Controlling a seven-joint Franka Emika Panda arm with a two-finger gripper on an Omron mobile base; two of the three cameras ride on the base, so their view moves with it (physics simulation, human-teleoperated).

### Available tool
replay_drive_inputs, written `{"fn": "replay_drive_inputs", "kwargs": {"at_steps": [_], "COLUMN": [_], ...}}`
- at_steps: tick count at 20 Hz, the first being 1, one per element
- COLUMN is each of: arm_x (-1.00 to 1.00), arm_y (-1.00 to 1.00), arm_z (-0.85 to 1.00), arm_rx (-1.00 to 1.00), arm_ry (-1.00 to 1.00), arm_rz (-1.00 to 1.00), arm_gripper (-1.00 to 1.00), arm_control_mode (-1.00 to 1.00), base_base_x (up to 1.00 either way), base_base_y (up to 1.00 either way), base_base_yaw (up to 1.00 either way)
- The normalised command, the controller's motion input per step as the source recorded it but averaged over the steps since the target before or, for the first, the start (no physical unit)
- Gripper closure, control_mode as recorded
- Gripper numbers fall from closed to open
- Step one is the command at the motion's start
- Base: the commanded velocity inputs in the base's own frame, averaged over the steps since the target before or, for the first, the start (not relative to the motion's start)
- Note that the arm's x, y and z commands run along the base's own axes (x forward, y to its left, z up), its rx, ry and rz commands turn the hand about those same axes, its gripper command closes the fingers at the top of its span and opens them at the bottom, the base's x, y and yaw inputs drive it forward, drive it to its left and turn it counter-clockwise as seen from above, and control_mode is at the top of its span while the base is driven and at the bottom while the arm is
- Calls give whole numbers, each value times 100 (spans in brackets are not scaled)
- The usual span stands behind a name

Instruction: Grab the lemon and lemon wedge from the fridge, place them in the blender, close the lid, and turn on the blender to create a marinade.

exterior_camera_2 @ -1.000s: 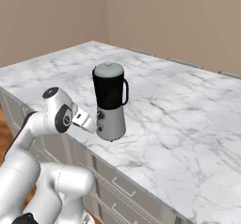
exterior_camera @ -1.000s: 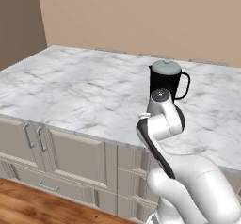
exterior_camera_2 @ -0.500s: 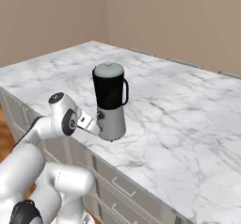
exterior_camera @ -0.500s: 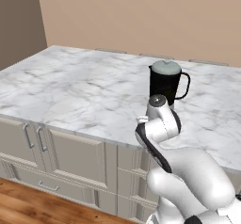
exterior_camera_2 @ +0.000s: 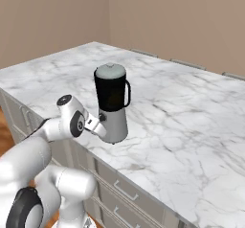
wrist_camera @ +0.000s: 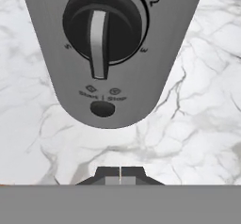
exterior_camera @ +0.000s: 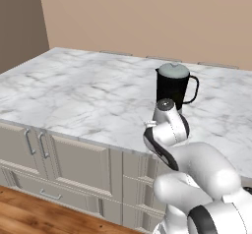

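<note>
Silver blender (wrist_camera: 110,53) base directly ahead of closed end effector (wrist_camera: 120,170).

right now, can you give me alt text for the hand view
Close-up of the blender's silver-grey base upright in frame, showing a large black dial and a small dark start/stop button. The shut claw points at it over the white marble counter.

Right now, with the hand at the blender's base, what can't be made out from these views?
- Jug contents: the black jug is opaque and the lid covers it.
- Gripper in the left base view: hidden behind the arm.
</note>
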Motion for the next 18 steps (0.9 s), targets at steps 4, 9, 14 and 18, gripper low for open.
{"fn": "replay_drive_inputs", "kwargs": {"at_steps": [4,9,14,18], "arm_x": [23,27,24,24], "arm_y": [-3,0,0,0], "arm_z": [-15,-13,-11,-11], "arm_rx": [0,0,0,0], "arm_ry": [1,1,0,0], "arm_rz": [0,0,0,0], "arm_gripper": [100,100,100,100], "arm_control_mode": [-100,-100,-100,-100], "base_base_x": [0,0,0,0], "base_base_y": [0,0,0,0], "base_base_yaw": [0,0,0,0]}}
